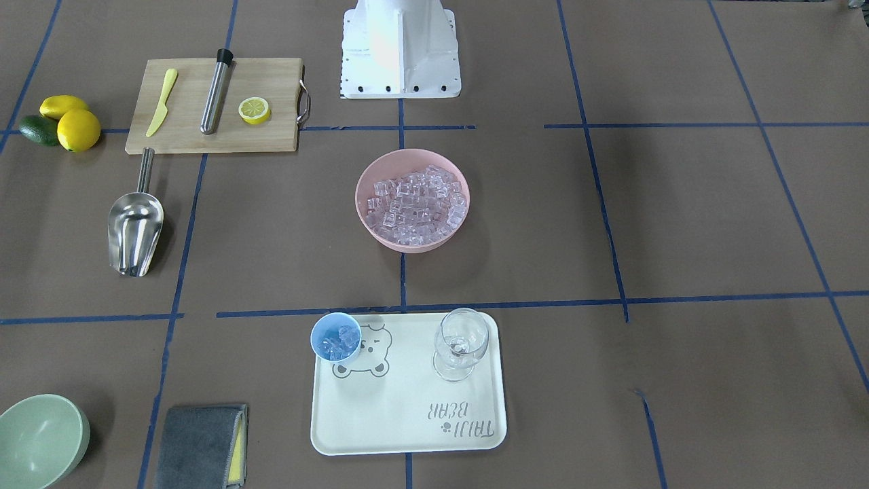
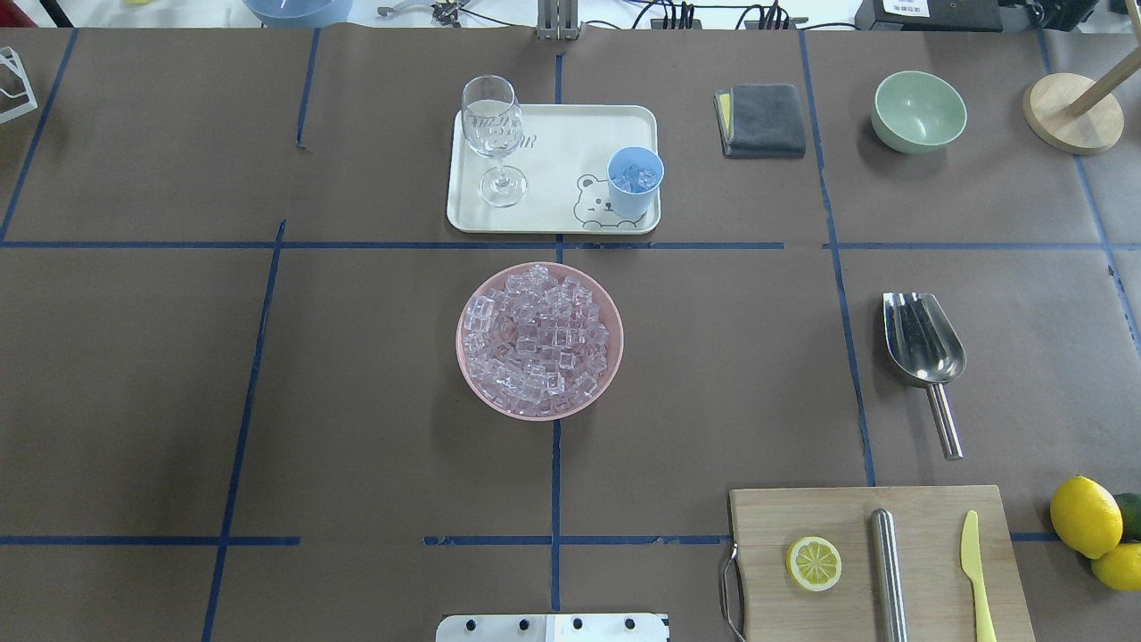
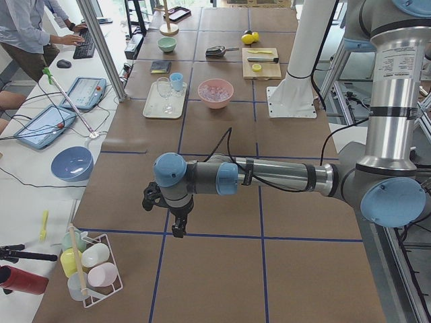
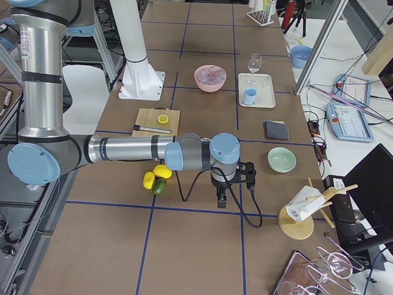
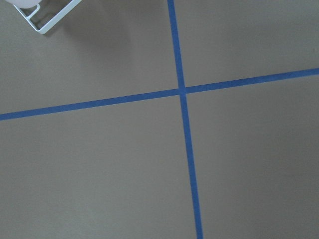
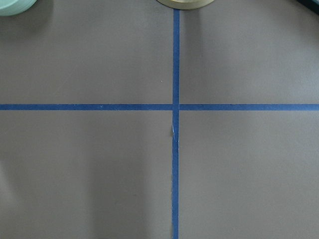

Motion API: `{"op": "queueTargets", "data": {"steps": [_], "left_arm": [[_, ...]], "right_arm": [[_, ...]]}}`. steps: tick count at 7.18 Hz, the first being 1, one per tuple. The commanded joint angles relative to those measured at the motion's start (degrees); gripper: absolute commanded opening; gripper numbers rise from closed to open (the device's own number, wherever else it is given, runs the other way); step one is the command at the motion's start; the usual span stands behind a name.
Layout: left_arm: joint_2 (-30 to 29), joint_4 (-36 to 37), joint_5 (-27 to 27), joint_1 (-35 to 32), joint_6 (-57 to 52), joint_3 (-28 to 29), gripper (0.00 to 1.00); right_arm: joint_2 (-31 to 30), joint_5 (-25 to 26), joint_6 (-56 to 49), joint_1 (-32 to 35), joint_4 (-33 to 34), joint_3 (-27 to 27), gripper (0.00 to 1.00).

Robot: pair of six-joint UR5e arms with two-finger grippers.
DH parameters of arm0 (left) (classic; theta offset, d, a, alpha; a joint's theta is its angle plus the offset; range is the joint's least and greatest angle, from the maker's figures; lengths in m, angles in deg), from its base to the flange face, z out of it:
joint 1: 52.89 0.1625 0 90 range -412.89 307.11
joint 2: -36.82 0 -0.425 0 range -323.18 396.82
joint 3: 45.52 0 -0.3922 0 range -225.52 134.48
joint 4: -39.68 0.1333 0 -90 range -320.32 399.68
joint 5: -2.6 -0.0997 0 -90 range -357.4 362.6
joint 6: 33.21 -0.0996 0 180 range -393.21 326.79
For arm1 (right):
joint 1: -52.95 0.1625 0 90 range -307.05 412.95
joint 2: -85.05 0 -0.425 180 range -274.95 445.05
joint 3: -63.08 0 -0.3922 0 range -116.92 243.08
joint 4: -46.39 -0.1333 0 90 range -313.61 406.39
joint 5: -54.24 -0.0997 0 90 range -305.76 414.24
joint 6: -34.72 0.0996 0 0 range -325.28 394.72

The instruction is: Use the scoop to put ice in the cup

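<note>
The ice (image 1: pixel 415 204) fills a pink bowl (image 1: pixel 366 178) at the table's middle. The light-blue cup (image 1: pixel 336 336) stands on a corner of the cream tray (image 1: pixel 407 421) and holds a few ice cubes. The steel scoop (image 1: pixel 134 229) lies empty on the table beside the cutting board, handle toward the robot. My left gripper (image 3: pixel 176 227) hangs over bare table far from these, seen only in the exterior left view, so I cannot tell if it is open. My right gripper (image 4: pixel 221 200) hangs likewise at the other end; I cannot tell its state.
A clear stemmed glass (image 1: pixel 460 343) stands on the tray. A cutting board (image 1: pixel 214 105) carries a steel cylinder, a lemon slice and a yellow knife. Lemons and an avocado (image 1: pixel 61 122), a green bowl (image 1: pixel 41 441) and a grey cloth (image 1: pixel 200 445) lie around.
</note>
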Motion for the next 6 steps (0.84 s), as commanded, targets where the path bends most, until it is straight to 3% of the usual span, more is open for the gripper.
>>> {"op": "queueTargets", "data": {"steps": [1, 6], "left_arm": [[0.0, -0.1, 0.3, 0.0, 0.4, 0.1, 1.00], [0.2, -0.3, -0.3, 0.1, 0.0, 0.2, 1.00]], "right_arm": [[0.0, 0.0, 0.0, 0.0, 0.0, 0.0, 1.00], [-0.2, 0.1, 0.0, 0.0, 0.0, 0.1, 1.00]]}}
